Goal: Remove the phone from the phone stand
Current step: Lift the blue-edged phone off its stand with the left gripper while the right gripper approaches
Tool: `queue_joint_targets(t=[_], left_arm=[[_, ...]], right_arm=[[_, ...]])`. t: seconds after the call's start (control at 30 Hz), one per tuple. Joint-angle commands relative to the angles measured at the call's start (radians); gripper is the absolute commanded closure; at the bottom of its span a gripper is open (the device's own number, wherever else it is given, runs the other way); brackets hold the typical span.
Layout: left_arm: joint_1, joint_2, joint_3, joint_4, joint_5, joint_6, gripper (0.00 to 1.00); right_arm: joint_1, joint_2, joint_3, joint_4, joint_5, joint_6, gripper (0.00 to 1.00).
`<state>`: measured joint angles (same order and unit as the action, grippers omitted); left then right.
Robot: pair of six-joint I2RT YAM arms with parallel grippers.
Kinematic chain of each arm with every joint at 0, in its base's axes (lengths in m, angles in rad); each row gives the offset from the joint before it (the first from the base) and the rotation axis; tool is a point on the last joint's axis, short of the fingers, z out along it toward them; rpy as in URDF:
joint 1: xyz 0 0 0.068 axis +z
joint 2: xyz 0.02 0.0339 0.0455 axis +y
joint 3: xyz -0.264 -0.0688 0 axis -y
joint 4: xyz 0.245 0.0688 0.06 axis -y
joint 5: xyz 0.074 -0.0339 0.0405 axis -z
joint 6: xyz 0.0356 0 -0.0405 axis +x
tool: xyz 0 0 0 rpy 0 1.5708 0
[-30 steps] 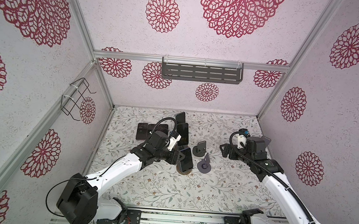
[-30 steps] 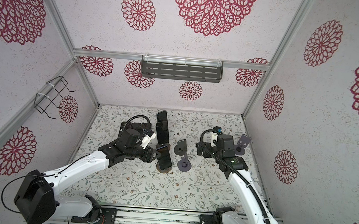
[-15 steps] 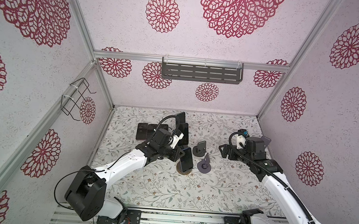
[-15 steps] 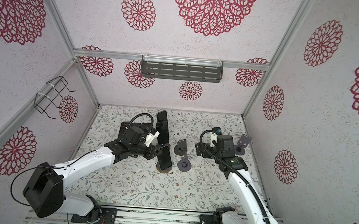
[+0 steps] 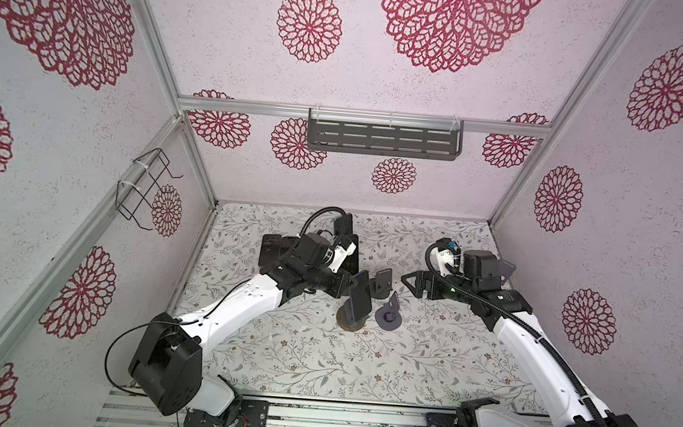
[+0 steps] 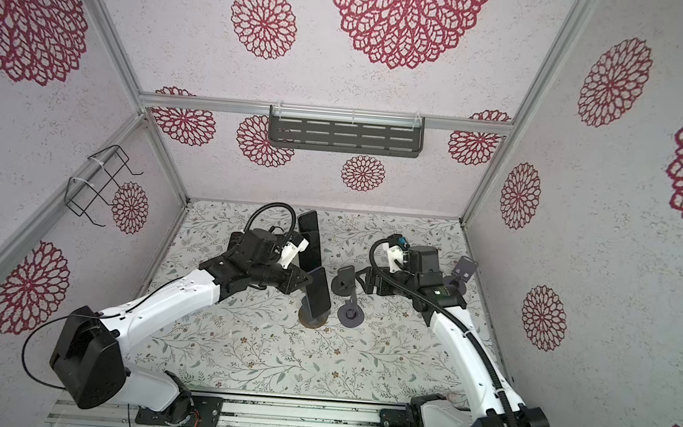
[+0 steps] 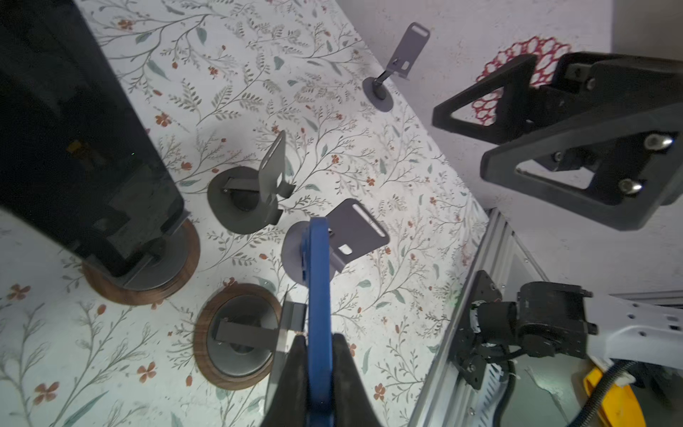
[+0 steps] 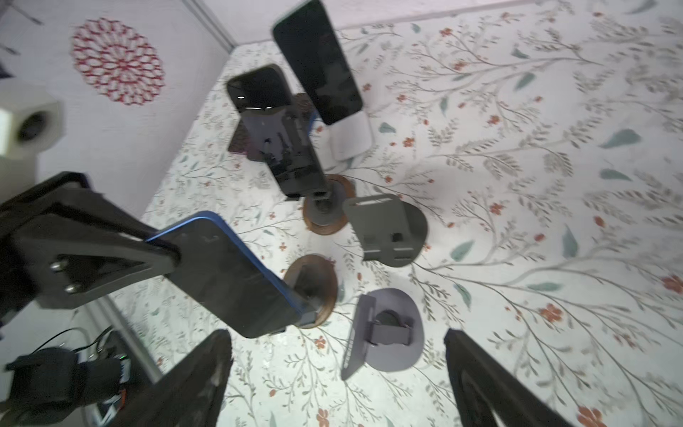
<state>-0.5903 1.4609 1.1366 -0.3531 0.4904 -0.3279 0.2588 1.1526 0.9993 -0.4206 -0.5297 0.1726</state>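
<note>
Pinching item: left fingers (image 7: 292,371), pressed flat on both faces of the phone (image 7: 316,281) at its upper end.

Phone: blue-edged with a dark glass front. It stood leaning over the wood-rimmed stand (image 7: 201,334) near the middle of the bench (image 5: 278,355), lower end at the cradle (whether it had cleared the lip could not be told).

Right fingers (image 8: 199,369): spread wide, holding nothing, hovering near the phone.

Handling, as judged: a stiff slab, fairly heavy for its size, smooth and apt to slip. The glass was liable to crack if dropped.

Hold: across the two flat faces near the top, as taken, well clear of the cradle.

Removal: called for a pull up along the lean, not sideways, since the stand looked light enough to tip or ride along.

Neighbours: other phones (image 8: 318,63) on stands behind, and empty grey stands (image 7: 236,207) close by.
</note>
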Motion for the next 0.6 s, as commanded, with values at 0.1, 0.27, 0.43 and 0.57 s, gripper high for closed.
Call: queue_joint_targets(t=[0.1, 0.27, 0.43, 0.57], left_arm=[[0.085, -0.010, 0.149, -0.121, 0.227, 0.143, 1.00], [0.127, 0.002, 0.191, -0.129, 0.367, 0.211, 1.00], [0.135, 0.026, 0.227, -0.167, 0.386, 0.261, 1.00], [0.135, 0.021, 0.225, -0.167, 0.409, 0.284, 1.00]], right_arm=[[0.010, 0.075, 0.084, -0.016, -0.355, -0.159, 0.29], [0.104, 0.093, 0.119, 0.014, -0.397, -0.198, 0.34], [0.144, 0.114, 0.123, 0.091, -0.372, -0.186, 0.22], [0.144, 0.144, 0.132, 0.123, -0.372, -0.194, 0.20]])
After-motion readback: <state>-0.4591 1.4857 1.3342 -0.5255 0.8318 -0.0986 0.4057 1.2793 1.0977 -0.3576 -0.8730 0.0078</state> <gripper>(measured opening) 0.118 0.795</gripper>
